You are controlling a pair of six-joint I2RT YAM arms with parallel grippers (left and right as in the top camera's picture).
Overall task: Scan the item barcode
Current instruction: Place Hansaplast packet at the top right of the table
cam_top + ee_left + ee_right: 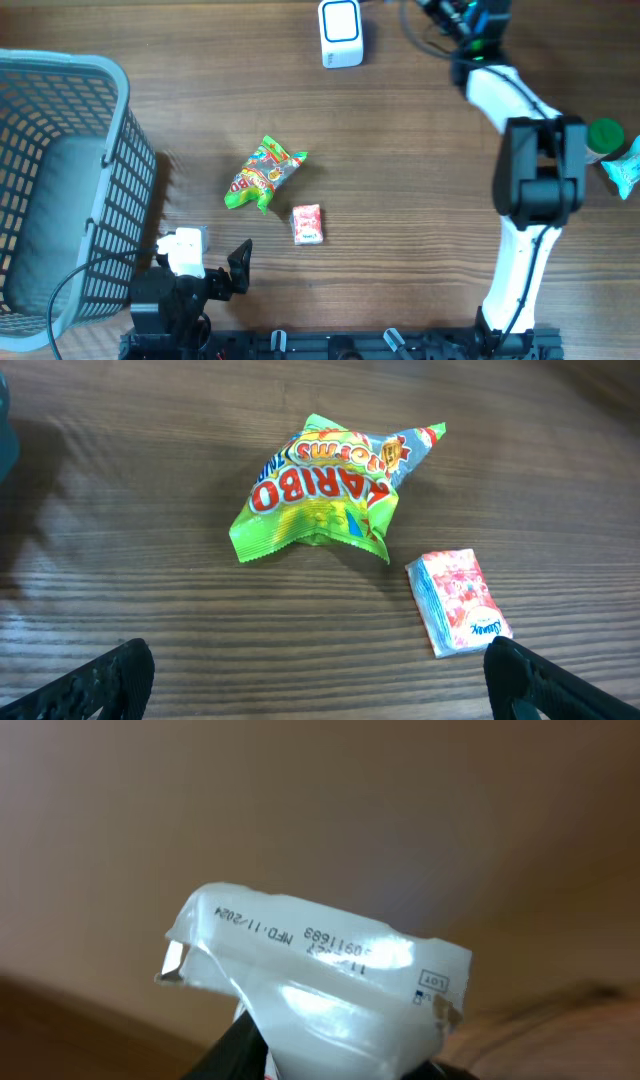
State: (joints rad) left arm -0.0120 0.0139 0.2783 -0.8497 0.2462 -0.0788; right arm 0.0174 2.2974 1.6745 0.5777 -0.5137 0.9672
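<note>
Closest to the right wrist lens, a white date-stamped packet stands up from the right fingers, which clamp its lower end at 6 o'clock. The left fingers gape wide over the desk; past them a pink sachet lies at 4 o'clock, then the Haribo bag. The scanner sits at the overhead's 12 o'clock

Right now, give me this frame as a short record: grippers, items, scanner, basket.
left gripper: open, empty, beside basket
right gripper: shut on white packet, off the table
Haribo bag: mid-table, untouched
red packet: beside Haribo bag, apart
scanner: white, far edge
basket: left side
barcode: none visible on white packet; only date and lot print
</note>
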